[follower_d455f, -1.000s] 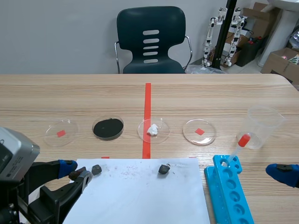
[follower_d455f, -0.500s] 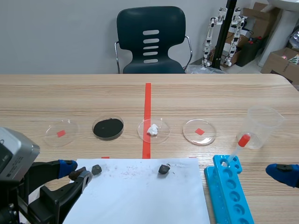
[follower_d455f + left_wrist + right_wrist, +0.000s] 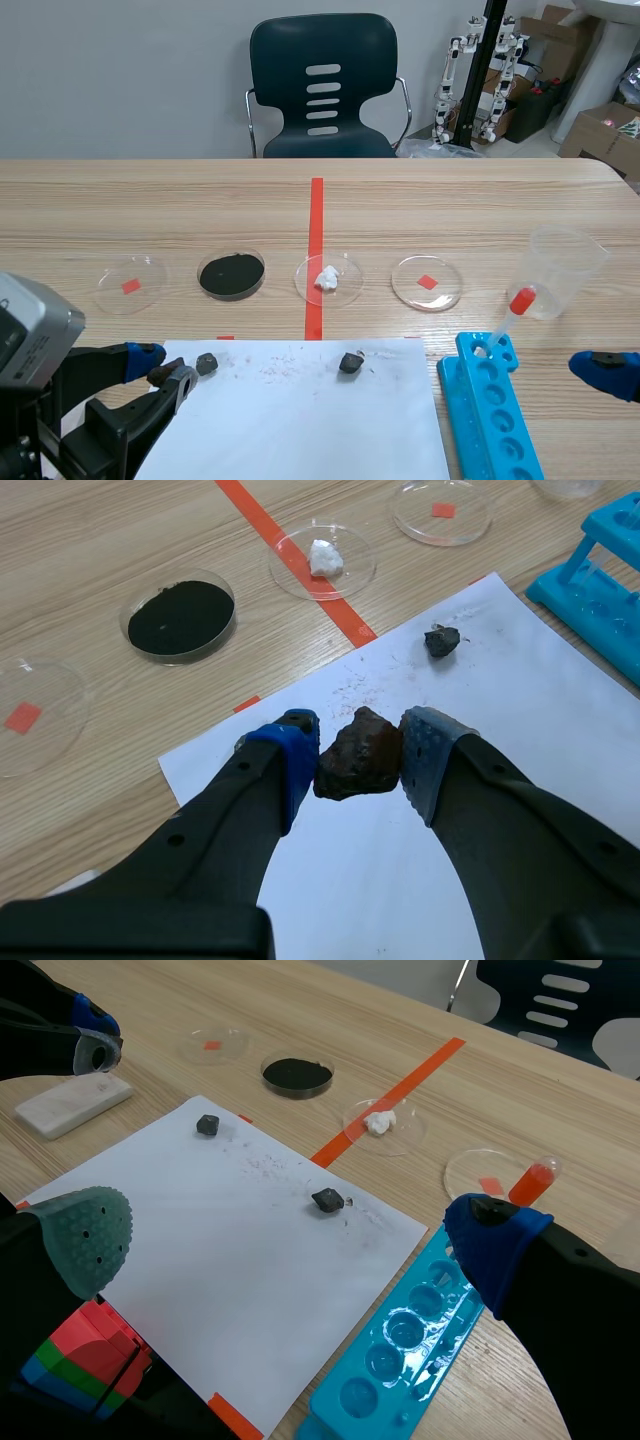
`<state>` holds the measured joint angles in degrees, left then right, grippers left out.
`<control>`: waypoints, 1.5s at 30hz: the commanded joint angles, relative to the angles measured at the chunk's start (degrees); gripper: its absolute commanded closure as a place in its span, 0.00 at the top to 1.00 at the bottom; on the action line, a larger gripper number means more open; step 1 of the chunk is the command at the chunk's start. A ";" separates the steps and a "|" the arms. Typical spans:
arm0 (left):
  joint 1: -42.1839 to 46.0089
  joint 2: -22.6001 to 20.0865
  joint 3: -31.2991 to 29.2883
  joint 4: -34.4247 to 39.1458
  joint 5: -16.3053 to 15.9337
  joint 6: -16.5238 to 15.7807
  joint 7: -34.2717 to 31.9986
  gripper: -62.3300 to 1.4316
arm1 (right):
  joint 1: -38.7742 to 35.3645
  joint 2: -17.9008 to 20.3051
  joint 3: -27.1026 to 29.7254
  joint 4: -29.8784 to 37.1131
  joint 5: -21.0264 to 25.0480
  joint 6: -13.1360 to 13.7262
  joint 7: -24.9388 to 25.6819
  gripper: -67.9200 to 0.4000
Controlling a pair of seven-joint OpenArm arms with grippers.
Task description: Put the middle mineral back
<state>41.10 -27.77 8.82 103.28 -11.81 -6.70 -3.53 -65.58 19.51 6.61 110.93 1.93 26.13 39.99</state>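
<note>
Table [image 3: 480, 200]: pale wood, orange-red tape line down the centre. A white sheet [image 3: 300, 420] lies flat nearest the robot.

Left gripper [image 3: 361, 748]: well above the sheet's left edge, pads clamped on a brown rock [image 3: 358, 770] held at the very tips. The rock is clear of the paper. I take it to be the mineral due back.

Right gripper [image 3: 292, 1235]: high at the right, fingers spread, holding nothing, beside the blue rack [image 3: 495, 410].

Far part of the sheet: a small dark rock [image 3: 207, 363] just beside the left fingertips, and a second dark rock [image 3: 350, 362] near the tape line.

Beyond, a row of dishes: left empty dish [image 3: 110, 290], black-powder dish [image 3: 262, 285], white-lump dish [image 3: 345, 292], right empty dish [image 3: 447, 290]. Each empty dish shows a red square. Farther off are a beaker [image 3: 565, 270] and a chair [image 3: 322, 85].

Judgement: the destination is not certain; the sheet between the two dark rocks is the likely place.

- Stay high enough to clear the small dark rock and any dish rim.
- Carry slowly. A tip-only hold on an irregular lump may pivot.
- Pass wide of the powder.
- Lower until the rock is nearly on the paper, then part the fingers gently.
</note>
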 commanded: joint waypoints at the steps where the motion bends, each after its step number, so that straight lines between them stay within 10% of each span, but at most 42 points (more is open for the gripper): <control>1: -0.04 0.28 -0.24 0.66 -0.35 -0.13 -0.96 0.21 | 0.04 0.02 0.07 0.48 0.85 0.04 0.87 1.00; 23: -18.82 0.28 15.76 -1.75 -0.37 2.19 8.31 0.21 | 0.04 0.00 0.07 0.48 0.85 0.04 0.87 1.00; 45: -40.89 11.45 26.27 -29.24 -2.54 4.63 11.15 0.21 | 0.04 0.00 0.07 0.48 0.87 0.04 0.87 1.00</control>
<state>0.49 -16.60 35.48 72.69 -13.96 -1.98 8.56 -65.58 19.53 6.61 110.93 1.96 26.13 39.99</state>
